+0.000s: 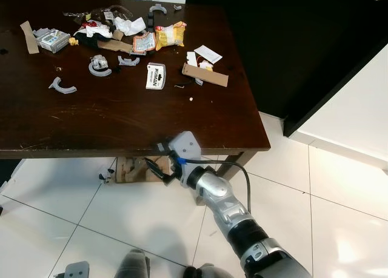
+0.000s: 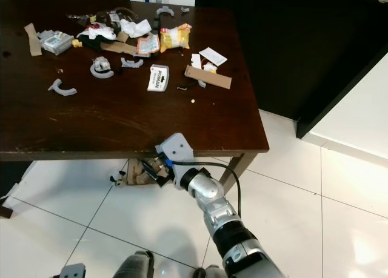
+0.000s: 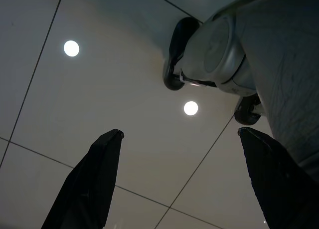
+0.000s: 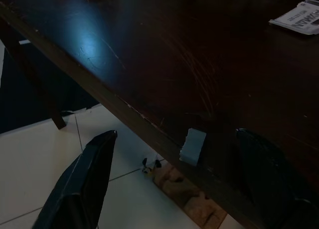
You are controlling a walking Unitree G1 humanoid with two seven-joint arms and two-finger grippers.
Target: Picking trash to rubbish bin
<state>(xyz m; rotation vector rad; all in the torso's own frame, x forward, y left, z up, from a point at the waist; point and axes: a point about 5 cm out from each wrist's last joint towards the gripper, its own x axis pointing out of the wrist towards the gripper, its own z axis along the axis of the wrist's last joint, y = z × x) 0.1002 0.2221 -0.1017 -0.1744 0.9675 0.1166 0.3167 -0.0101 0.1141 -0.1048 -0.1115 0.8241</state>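
Dark wooden table (image 1: pixel 121 120) carries trash (image 1: pixel 139 39) along its far side, the right gripper (image 1: pixel 159 169) open and empty at its near edge, while the left gripper (image 3: pixel 174 179), spread and empty, hangs over floor.

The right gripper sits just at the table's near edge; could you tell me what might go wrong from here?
The open right gripper is level with the table edge, so lifting straight up could knock it. The white packet lies well inboard, so it is a long reach. Small bits like the white crumb may slip between the fingers.
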